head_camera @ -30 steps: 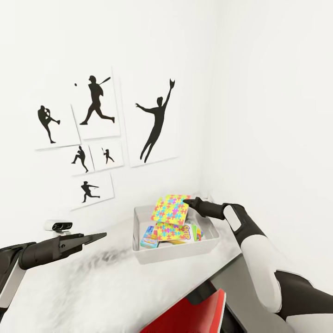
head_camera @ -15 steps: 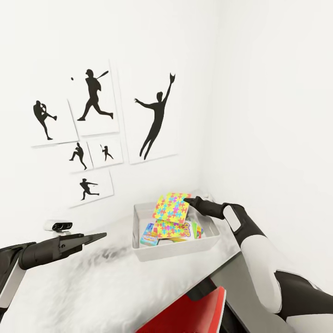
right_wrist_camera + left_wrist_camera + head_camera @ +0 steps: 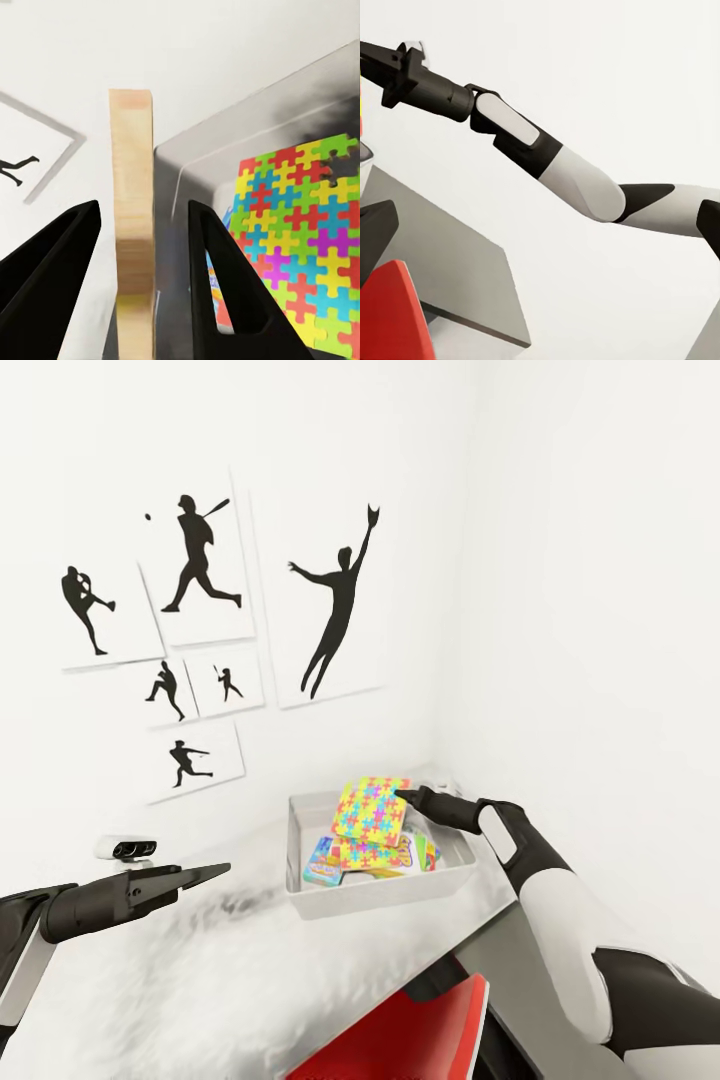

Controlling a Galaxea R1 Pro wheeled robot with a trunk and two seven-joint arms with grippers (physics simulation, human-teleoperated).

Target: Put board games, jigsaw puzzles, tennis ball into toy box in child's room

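1. White walls meet in a corner ahead of me, with black baseball-player silhouette pictures [image 3: 200, 570] hung above the pale table [image 3: 200, 980].
2. On the table, directly under my right claw [image 3: 403, 796], sits the toy box [image 3: 380, 895], a shallow grey tray with a flared rim.
3. My right claw is spread apart. From its wrist camera I see both fingers [image 3: 60, 255] with a jigsaw puzzle [image 3: 132, 225] standing edge-on between them and a gap on each side.
4. From the head camera, that jigsaw puzzle [image 3: 370, 812] stands tilted over the box's far half, its upper corner just at the claw's tips.
5. Below the claw, inside the box, lies a second puzzle board [image 3: 375, 852] – it is flat and bright in the wrist camera too [image 3: 300, 232].
6. A board game [image 3: 322, 865] lies beside that puzzle, at the end of the box farther from the claw.
7. My left claw [image 3: 222, 870] hangs over bare table, well apart from the box; its own camera looks across at my right arm.
8. A red panel [image 3: 400, 1040] shows below the table edge – nearer me than either claw.
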